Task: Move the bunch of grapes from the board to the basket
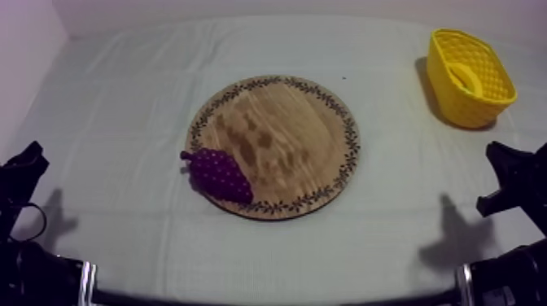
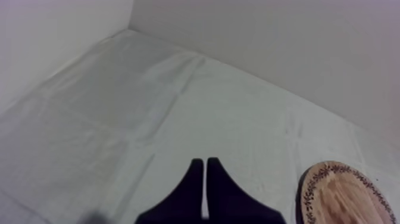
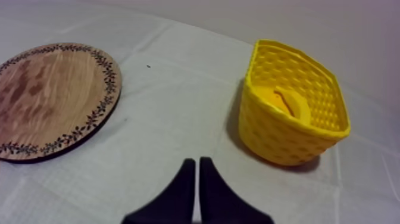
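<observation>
Two grippers sit low and idle at the sides of the top view. The left gripper [image 1: 23, 167] is at the lower left edge and the right gripper [image 1: 511, 167] at the lower right edge, both well apart from the fruit.

In the left wrist view the left gripper [image 2: 205, 161] has its black fingers pressed together into a narrow wedge with nothing between them. It is over bare grey-white cloth [image 2: 149, 107], with the rim of the wooden board [image 2: 345, 196] off to one side.

The right gripper [image 3: 197, 159] is likewise pressed together on nothing. It points at the cloth between the wooden board [image 3: 53, 95] and the yellow basket [image 3: 274, 137].

From above, the bunch of grapes [image 1: 218, 174] lies on the lower left part of the wooden board [image 1: 285, 138], just left of the frame's centre. It rests across the patterned rim, with its stem end reaching out over the cloth [image 1: 122, 106].

The yellow basket [image 1: 456, 102] stands upright in the upper right of the frame, well apart from the board. A pale yellow curved thing [image 3: 288, 104] lies inside it, and I cannot tell its kind.
</observation>
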You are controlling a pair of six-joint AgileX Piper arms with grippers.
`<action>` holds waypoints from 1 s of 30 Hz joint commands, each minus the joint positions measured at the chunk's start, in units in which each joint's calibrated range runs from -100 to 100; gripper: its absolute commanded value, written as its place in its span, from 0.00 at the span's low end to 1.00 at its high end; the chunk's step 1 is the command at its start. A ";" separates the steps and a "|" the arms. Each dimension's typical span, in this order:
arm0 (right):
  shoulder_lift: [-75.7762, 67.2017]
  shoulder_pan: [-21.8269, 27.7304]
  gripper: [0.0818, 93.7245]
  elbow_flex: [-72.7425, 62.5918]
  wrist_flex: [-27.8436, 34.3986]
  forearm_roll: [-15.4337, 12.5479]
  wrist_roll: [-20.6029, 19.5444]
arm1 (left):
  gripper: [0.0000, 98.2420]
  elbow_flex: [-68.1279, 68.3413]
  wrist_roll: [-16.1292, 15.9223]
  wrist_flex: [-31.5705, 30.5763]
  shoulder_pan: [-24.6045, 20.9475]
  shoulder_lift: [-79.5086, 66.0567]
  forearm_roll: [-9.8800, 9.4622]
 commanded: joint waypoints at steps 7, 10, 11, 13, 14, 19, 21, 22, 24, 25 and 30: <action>-0.02 -3.82 0.00 -0.09 2.02 0.49 1.24 | 0.00 0.04 0.00 0.03 -0.01 0.03 0.01; -0.02 -3.82 0.00 -0.09 2.02 0.48 1.33 | 0.00 0.04 0.00 0.03 -0.01 0.03 0.01; -0.02 -3.82 0.00 -0.09 2.02 0.48 1.40 | 0.00 0.04 0.00 0.03 -0.01 0.03 0.01; -0.02 -3.82 0.00 -0.09 2.02 0.48 1.64 | 0.00 0.04 0.00 0.03 -0.01 0.03 0.01; -0.02 -3.82 0.00 -0.09 2.02 0.48 1.79 | 0.00 0.04 0.00 0.03 -0.01 0.03 0.01; 0.48 -3.82 0.00 -0.02 1.71 0.44 2.42 | 0.00 0.04 0.00 0.03 -0.01 0.03 0.01; 1.76 -3.78 0.00 0.06 0.45 0.33 2.56 | 0.00 0.04 0.00 0.03 -0.01 0.03 0.01; 2.75 -3.74 0.00 0.02 -0.50 0.30 2.51 | 0.00 0.04 0.00 0.03 -0.01 0.03 0.01; 5.48 -3.70 0.00 -0.74 -2.58 0.24 2.27 | 0.00 0.04 0.00 0.03 -0.01 0.03 0.01; 7.27 -3.69 0.00 -1.68 -3.43 0.19 2.08 | 0.00 0.04 0.00 0.03 -0.01 0.03 0.01; 19.59 -3.39 0.00 -11.99 -4.67 -0.73 0.50 | 0.00 0.04 0.00 0.03 -0.01 0.03 0.01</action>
